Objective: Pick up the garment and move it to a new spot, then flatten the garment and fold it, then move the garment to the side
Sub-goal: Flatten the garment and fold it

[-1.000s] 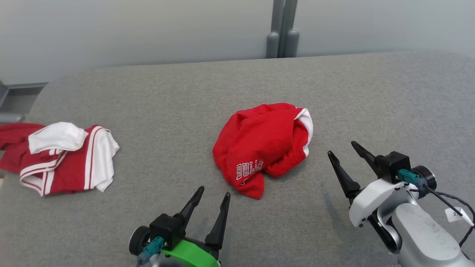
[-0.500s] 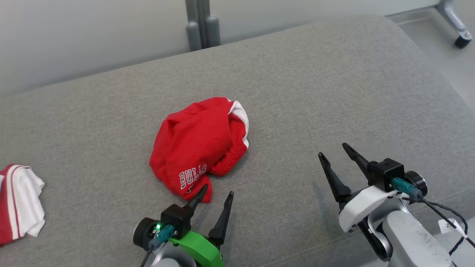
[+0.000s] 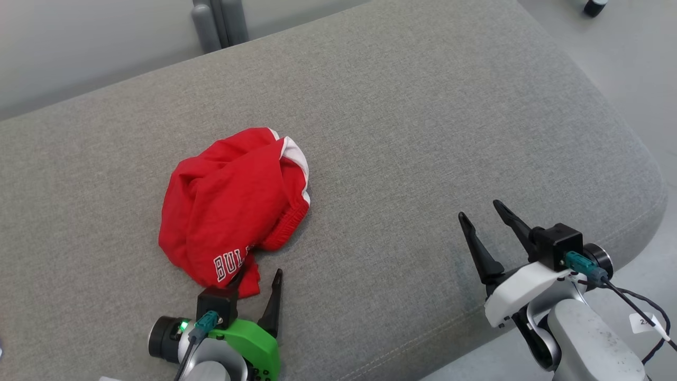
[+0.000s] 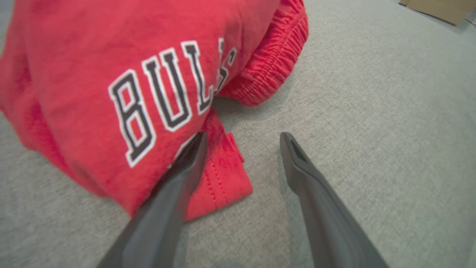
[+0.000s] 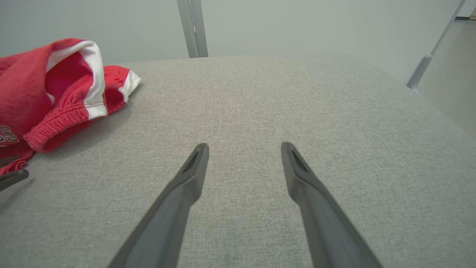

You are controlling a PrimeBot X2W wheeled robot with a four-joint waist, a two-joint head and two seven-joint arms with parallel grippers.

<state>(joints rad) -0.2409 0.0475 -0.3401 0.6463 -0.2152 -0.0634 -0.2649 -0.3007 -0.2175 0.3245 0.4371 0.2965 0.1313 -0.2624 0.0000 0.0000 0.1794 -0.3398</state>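
A crumpled red garment [image 3: 227,201] with white trim and "BULLS" lettering lies on the grey cushioned surface [image 3: 423,132], left of centre. My left gripper [image 3: 258,275] is open at its near hem. In the left wrist view the garment [image 4: 93,74] is close up; the left gripper [image 4: 243,136] has one finger [image 4: 178,178] over the hem corner and the other over bare grey surface. My right gripper [image 3: 481,210] is open above bare surface, well right of the garment. In the right wrist view the right gripper [image 5: 244,146] has nothing between its fingers and the garment [image 5: 55,96] lies at far left.
The surface's rounded right edge [image 3: 648,174] drops to the floor. Grey metal posts [image 3: 219,21] stand behind the far edge, against a pale wall. A caster wheel [image 3: 595,5] sits on the floor at top right. A cardboard piece [image 4: 435,7] shows beyond the surface.
The head camera has turned right, so the scene slid left and the second red and white garment left the frame. My left gripper has come up to the garment's near hem.
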